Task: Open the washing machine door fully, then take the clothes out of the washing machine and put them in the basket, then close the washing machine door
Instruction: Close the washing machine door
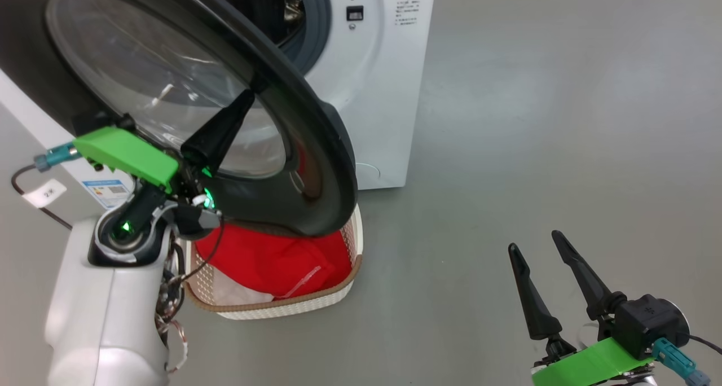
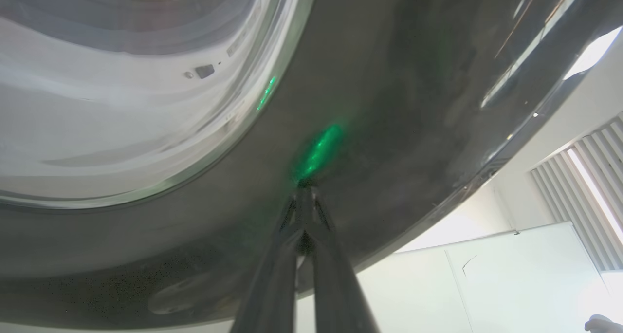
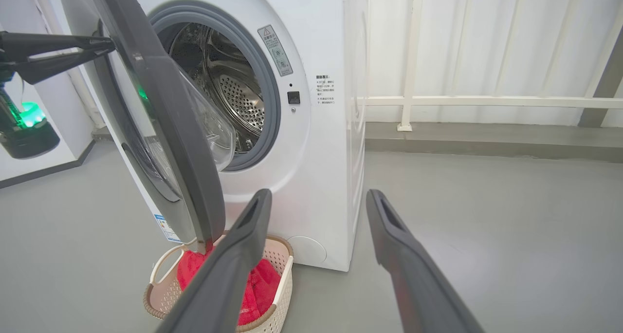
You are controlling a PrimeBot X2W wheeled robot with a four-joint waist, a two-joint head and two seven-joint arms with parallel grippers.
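The basket (image 1: 282, 311) and red clothes (image 1: 271, 262) are half hidden by the washing machine door (image 1: 318, 149). The left gripper (image 1: 248, 95) is clenched against its rim; the right gripper (image 1: 533, 240) is held released.

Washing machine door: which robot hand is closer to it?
Left. The left gripper, shut, touches the washing machine door on its black rim; the right gripper hangs open, apart, over the floor.

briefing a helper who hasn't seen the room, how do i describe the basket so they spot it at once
Find the big white washing machine on the grey floor, its round black-rimmed door swung open. Beneath that door, close to the machine's front, sits the basket. It is the cream perforated tub with a brown rim, holding bright red clothes.
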